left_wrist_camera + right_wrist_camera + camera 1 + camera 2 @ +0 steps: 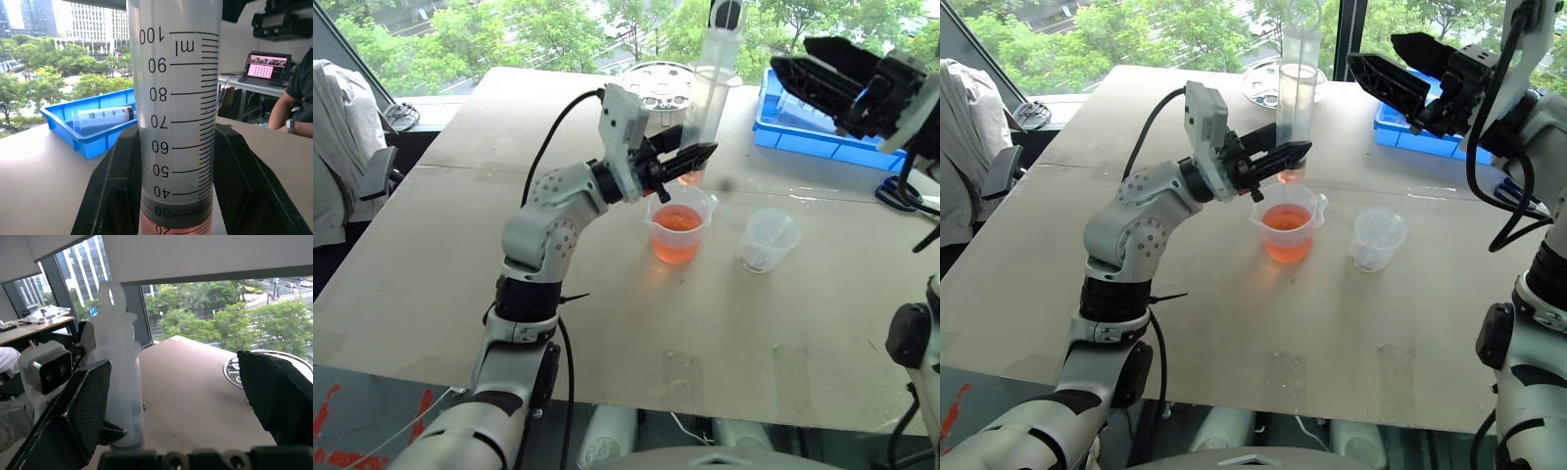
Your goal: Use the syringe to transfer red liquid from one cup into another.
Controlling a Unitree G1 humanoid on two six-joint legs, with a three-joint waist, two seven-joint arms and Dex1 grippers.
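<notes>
Beaker and cup on tabletop [460, 294], left gripper [690, 162] clamping syringe [710, 98] upright, right gripper [1386, 69] spread empty.

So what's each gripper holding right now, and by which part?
The left gripper is shut on the syringe, clamping the lower part of its barrel, upright over the beaker. The right gripper is open, holding nothing.

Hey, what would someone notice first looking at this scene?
The left gripper holds a tall clear syringe upright above the beaker of red liquid at mid-table. Beside the beaker stands a small cup; the right gripper hangs open above the blue tray.
</notes>
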